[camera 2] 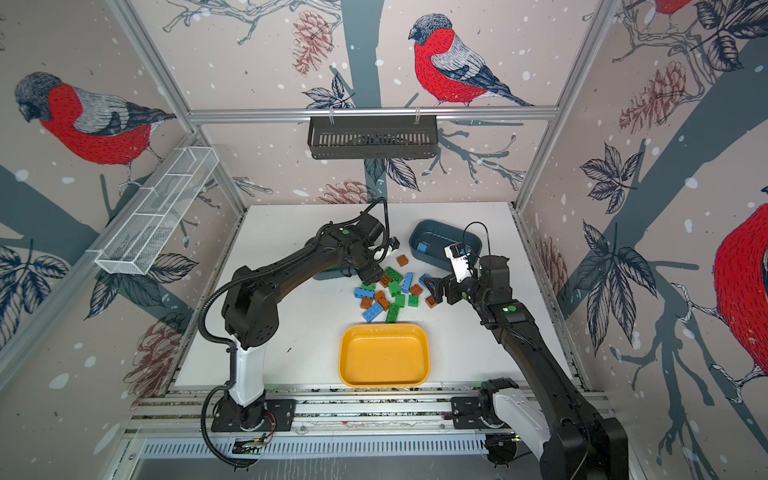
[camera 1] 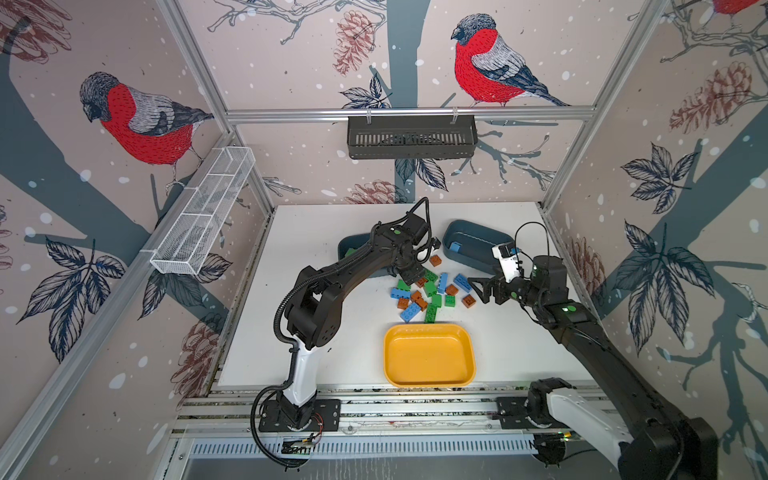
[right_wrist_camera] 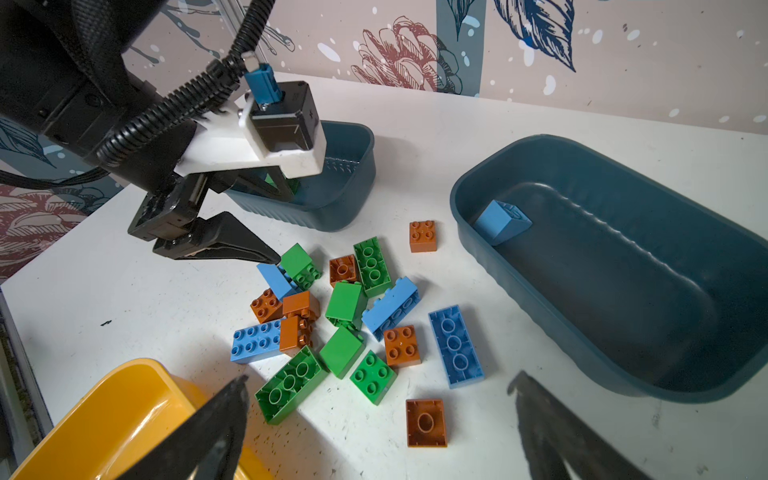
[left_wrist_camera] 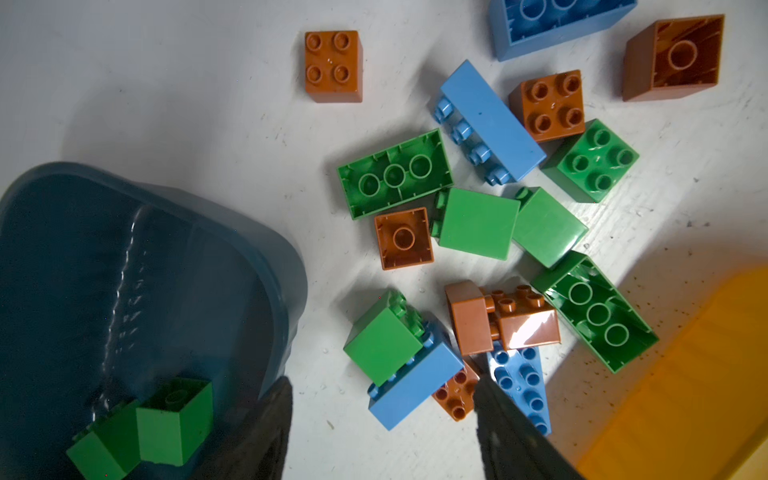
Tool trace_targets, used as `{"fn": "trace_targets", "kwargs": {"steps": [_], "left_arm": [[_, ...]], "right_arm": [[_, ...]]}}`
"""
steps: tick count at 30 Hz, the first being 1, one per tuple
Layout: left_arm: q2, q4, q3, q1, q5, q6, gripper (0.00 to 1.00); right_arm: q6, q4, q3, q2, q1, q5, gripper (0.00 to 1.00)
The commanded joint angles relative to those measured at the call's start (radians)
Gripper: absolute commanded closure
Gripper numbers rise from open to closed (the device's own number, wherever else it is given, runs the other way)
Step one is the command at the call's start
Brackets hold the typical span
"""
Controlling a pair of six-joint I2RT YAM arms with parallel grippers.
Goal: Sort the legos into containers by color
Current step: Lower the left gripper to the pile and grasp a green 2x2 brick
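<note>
- The left teal tub [camera 1: 348, 244] sits at the far left of the table [camera 1: 257, 332], and the left wrist view shows two green bricks [left_wrist_camera: 166, 419] lying together in one corner of it
- Just beside that tub the left end effector [left_wrist_camera: 382, 386] hangs over the near edge of the pile with its jaws apart and nothing clamped; a green brick [left_wrist_camera: 382, 340] resting on a blue brick [left_wrist_camera: 415, 390] lies below the gap between them
- In the middle is the pile of legos [camera 1: 432, 291]: green, blue and brown pieces loose on the table, some upside down, some leaning on each other
- In front of the pile the yellow tray [camera 1: 428, 357] is empty, so no brown brick is sorted yet, if that is where brown belongs
- Behind and to the right, the right teal tub [camera 1: 478, 239] holds a single blue brick [right_wrist_camera: 500, 220] propped against one end
- The right end effector [camera 1: 477, 291] hovers at the right edge of the pile, spread wide and holding nothing
- My read: the sorting has barely begun, with three bricks placed and most left on the table
</note>
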Motion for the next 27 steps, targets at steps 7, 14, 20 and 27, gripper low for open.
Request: {"fn": "trace_targets", "kwargs": {"steps": [7, 14, 20, 27], "left_arm": [[0.086, -0.002, 0.031, -0.005, -0.027, -0.031, 0.32], [0.097, 0.041, -0.036, -0.005, -0.076, -0.012, 0.32], [0.112, 0.072, -0.046, -0.005, -0.102, 0.002, 0.32], [0.132, 0.064, -0.038, -0.008, -0.068, 0.010, 0.32]], "right_arm": [[-0.015, 0.010, -0.006, 0.002, 0.016, -0.004, 0.01], [-0.017, 0.011, -0.012, 0.006, 0.017, -0.006, 0.00], [-0.015, 0.014, -0.009, 0.012, 0.022, -0.005, 0.01], [-0.016, 0.013, -0.009, 0.011, 0.025, -0.007, 0.00]]}}
